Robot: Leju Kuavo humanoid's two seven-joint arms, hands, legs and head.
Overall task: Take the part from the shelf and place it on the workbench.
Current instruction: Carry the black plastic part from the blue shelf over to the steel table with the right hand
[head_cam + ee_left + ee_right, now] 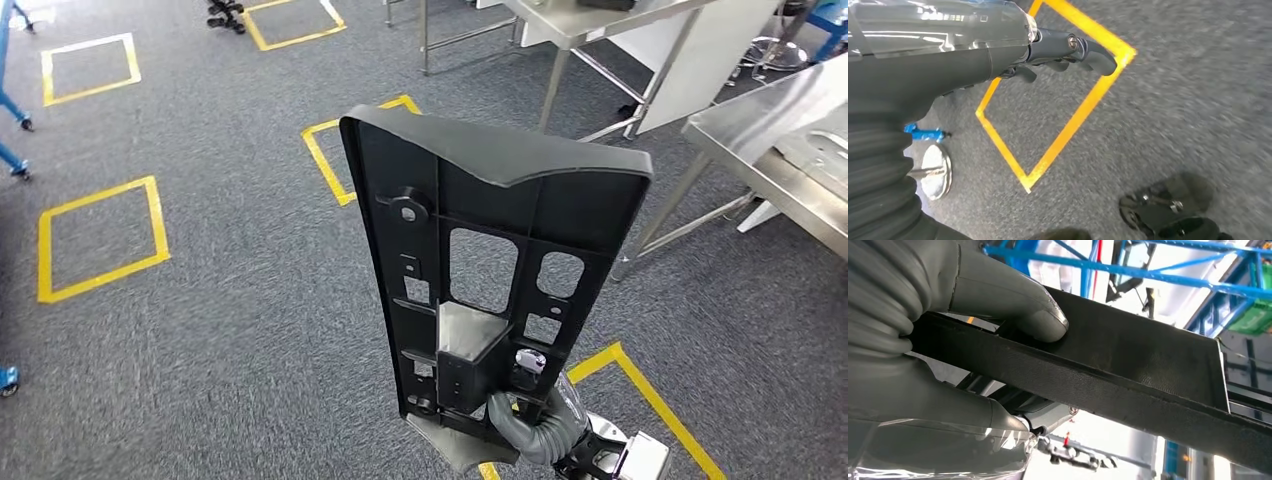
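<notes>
Right hand [535, 425] grips black part [490, 260] upright; left hand [1063, 50] hangs empty, fingers apart.

Grey speckled carpet floor [230, 330] fills most of the frame, marked with yellow taped square outlines [100, 238] at the left, upper left and centre. A stainless steel counter [770, 130] stands on it at the right edge, legs on the carpet.
</notes>
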